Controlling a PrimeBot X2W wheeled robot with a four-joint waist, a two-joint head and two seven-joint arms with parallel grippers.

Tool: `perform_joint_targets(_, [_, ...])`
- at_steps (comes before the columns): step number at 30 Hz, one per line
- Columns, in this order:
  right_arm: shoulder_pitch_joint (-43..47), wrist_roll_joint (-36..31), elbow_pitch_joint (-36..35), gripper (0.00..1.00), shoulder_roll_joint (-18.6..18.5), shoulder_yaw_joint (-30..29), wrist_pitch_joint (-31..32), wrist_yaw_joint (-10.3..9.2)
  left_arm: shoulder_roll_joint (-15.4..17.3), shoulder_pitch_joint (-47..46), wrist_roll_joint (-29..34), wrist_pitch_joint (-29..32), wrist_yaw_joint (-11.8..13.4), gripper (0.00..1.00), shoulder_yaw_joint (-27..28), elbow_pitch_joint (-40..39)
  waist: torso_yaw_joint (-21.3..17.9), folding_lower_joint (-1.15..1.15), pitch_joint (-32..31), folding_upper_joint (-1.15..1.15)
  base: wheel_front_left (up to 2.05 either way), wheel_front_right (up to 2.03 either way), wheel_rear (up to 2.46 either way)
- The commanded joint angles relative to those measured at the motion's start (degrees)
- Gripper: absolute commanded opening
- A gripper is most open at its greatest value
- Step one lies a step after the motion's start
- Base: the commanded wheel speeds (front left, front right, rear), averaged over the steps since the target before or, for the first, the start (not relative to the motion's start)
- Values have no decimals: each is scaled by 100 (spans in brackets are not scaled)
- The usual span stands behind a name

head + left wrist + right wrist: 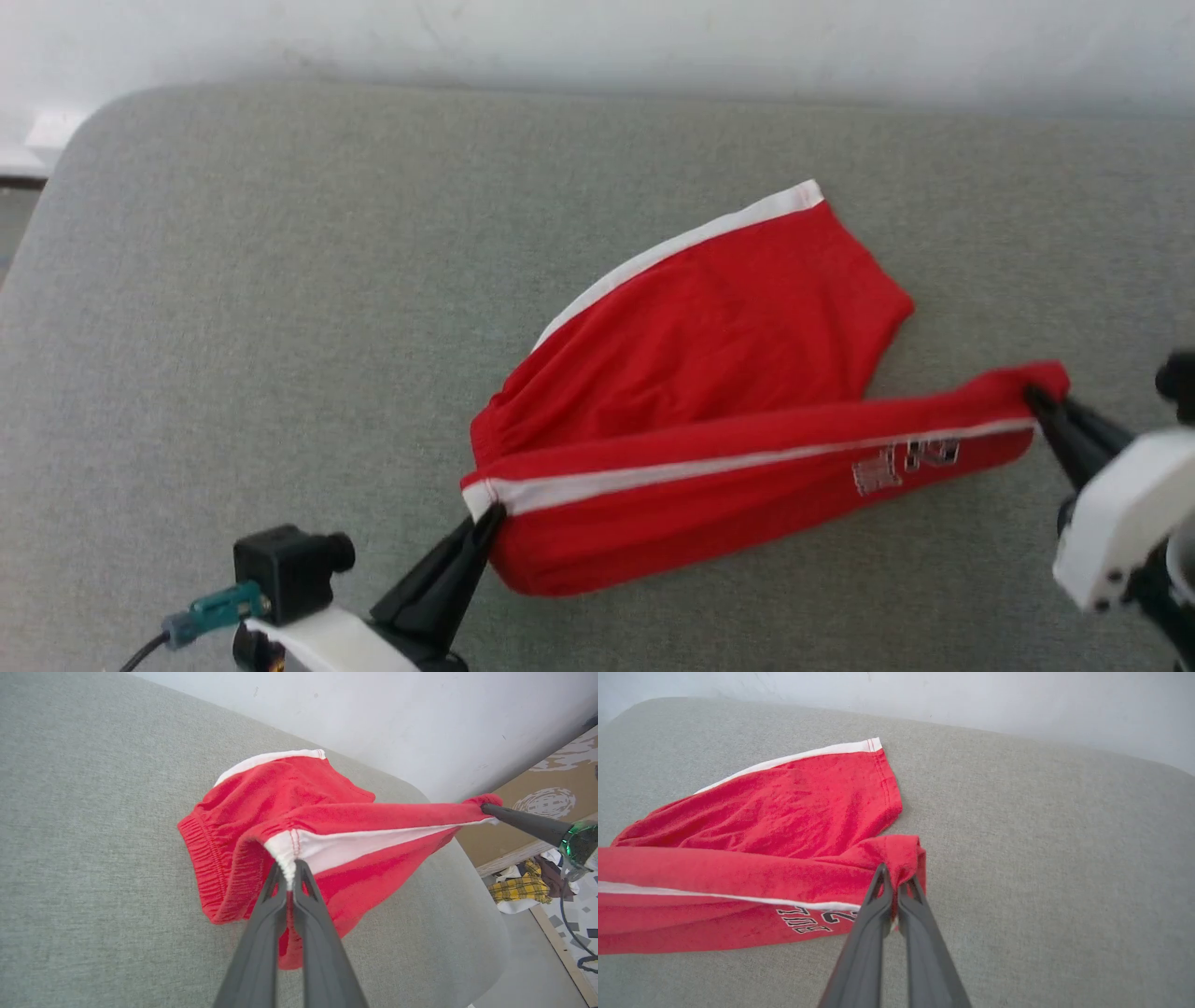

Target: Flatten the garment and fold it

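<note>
Red shorts [709, 373] are lying mid-frame on the grey fabric surface [233, 308], with one leg spreading toward the upper right. At lower left, the left gripper [489, 519] is clenching the white-striped waistband corner. At the right edge, the right gripper [1036, 399] is pinching the near leg's hem, and the stretched edge is perhaps hanging slightly off the surface.

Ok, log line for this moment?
left gripper: shut on red shorts, waistband end | right gripper: shut on hem end | striped side stretched between, rest on grey fabric surface
</note>
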Motion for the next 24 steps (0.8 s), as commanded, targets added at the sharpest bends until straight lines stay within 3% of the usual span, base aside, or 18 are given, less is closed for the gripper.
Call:
perform_joint_targets(1, [-463,-77,138,0,-176,128,96,-5,-83,-252,94,-8,3,0,12,19,248,-1,359,0,0,0,0])
perform_joint_targets(15, [-2672,-250,1273,0,-1001,820,756,-5,-558,-1095,219,5,73,0,4,348,672,-1,1023,0,0,0,0])
perform_joint_targets(24, [-3861,-454,2062,0,-1174,1323,861,-5,-795,-1582,207,-51,-81,0,10,706,811,-1,1405,0,0,0,0])
